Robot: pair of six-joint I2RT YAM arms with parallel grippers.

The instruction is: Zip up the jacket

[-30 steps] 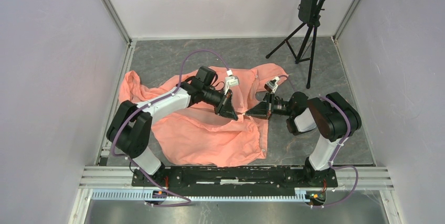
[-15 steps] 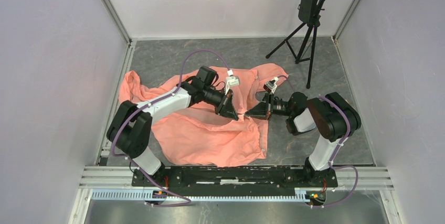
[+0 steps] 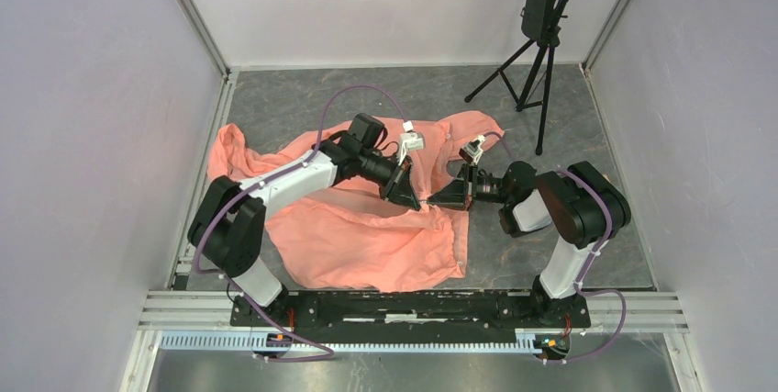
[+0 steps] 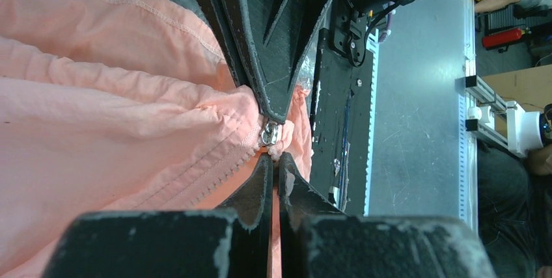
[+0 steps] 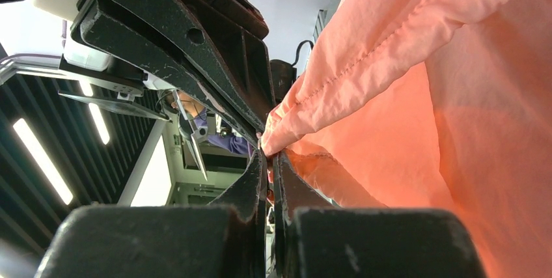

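The jacket (image 3: 367, 236) lies crumpled on the grey marbled table (image 3: 275, 98), spread from the left side to just past the middle. One fold is bunched towards the far left, and its near edge lies close to the rail where the arms are bolted. The left arm (image 3: 294, 176) reaches over the cloth from its base at the lower left, slanting towards the centre. The left gripper (image 4: 274, 161) is held up above the table at the jacket's right-hand edge. In its wrist view the two black fingers are pressed almost together with a thin strip of pink cloth running between them, so it is clamped on the jacket's edge beside a row of stitching. Just at the fingertips sits a small silver zipper slider (image 4: 268, 136), at the fabric's edge with a little pale puckered trim beside it. The right gripper (image 5: 269, 161) comes in from the opposite side, tip to tip with the left one, and in the left wrist view its point rests right on the slider. From its own camera the fingers are closed to a narrow slit with a pointed corner of pink fabric pinched at the tips, so it too grips the jacket. Whether it holds the slider's pull itself cannot be told. The right arm (image 3: 573, 204) folds back to its base at the lower right, off the cloth. Beyond it, at the far right, a black tripod stand (image 3: 543, 61) has its feet on the table.
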